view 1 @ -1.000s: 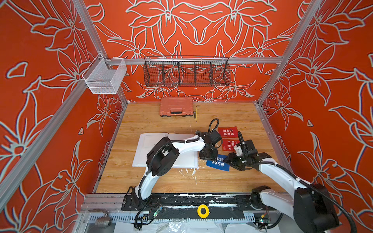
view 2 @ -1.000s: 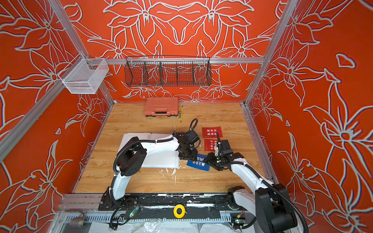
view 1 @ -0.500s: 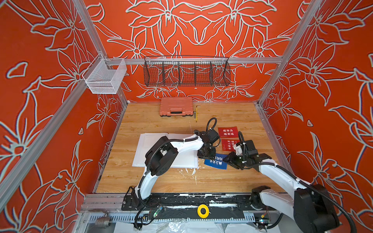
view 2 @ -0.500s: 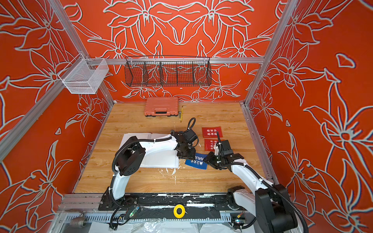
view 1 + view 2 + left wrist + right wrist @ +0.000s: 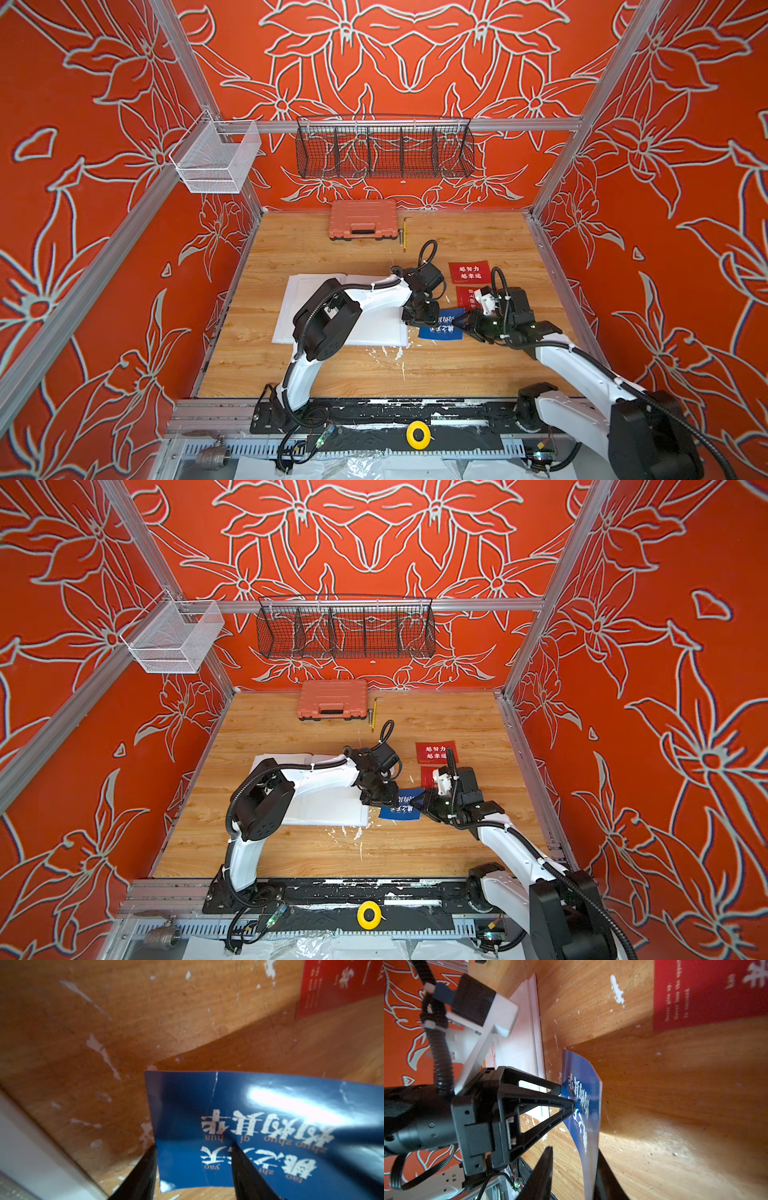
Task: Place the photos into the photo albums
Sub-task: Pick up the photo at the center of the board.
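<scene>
Left fingers (image 5: 546, 1101) spread, tips on the blue photo (image 5: 207, 1095); right fingers (image 5: 542, 1174) astride its raised edge, unclamped: pickup, so clamp and lift.

The blue card (image 5: 438, 330) bears white characters, partly lost in glare. One red card (image 5: 468, 271) near the right edge of the table (image 5: 353, 374) carries white writing; on the second red card (image 5: 464, 296) it looks white too. The album (image 5: 382, 334) is plain white, the case (image 5: 362, 219) orange-pink, the table light wood flecked white, the walls (image 5: 83, 208) orange-red with pale flower outlines.

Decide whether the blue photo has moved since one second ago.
Yes, slightly: the blue photo has shifted toward the photo album, nearer its right edge, in both top views.
</scene>
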You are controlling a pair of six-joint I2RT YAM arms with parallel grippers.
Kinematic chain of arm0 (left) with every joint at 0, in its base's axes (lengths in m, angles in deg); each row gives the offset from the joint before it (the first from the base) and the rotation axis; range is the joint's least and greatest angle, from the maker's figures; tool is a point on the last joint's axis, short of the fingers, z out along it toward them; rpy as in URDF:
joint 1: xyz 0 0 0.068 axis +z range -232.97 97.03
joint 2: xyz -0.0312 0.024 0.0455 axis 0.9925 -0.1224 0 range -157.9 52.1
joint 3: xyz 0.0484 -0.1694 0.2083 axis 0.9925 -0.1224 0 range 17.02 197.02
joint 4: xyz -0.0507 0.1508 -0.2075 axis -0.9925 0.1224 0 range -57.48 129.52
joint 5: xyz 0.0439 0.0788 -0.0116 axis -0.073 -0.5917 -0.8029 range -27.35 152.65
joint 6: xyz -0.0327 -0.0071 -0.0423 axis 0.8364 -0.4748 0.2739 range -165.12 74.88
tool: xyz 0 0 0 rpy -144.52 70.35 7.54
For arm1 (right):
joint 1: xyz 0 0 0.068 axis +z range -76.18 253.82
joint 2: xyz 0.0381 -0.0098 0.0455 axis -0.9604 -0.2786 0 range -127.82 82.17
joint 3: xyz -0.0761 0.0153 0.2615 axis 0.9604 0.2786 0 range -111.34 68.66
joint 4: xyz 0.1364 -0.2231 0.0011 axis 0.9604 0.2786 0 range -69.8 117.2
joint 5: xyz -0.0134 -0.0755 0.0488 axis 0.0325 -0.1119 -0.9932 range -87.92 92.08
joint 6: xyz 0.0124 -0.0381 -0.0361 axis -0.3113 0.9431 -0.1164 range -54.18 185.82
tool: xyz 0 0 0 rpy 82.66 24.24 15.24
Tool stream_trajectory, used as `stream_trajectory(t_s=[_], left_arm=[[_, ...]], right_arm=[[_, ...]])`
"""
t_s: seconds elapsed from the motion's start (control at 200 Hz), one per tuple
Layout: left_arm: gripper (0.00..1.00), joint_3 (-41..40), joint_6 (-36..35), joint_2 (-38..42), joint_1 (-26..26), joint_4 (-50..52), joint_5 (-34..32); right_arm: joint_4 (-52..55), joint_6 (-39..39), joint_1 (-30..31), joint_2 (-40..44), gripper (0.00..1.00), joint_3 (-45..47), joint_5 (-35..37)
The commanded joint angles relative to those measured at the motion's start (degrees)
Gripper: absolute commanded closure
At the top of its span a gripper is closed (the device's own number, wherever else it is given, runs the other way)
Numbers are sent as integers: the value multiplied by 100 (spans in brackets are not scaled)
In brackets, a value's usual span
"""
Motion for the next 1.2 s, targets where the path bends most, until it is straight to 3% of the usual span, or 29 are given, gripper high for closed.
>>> stream_trajectory(t_s=[0.0,0.355,0.565,0.786,1.196], left_arm=[[44,-78,-21,-40,-4,72,72],[42,-10,-70,133,0,176,-23],[36,147,-221,643,48,347,-187],[30,-36,-298,1452,428,629,-408],[29,-1945,-241,3755,2149,779,-752]], right_arm=[[-112,-41,44,103,70,36,-153],[261,61,39,92,100,-214,12],[948,319,45,418,100,-599,480],[1260,435,44,677,100,-981,443],[115,-321,356,446,100,-1135,-119]])
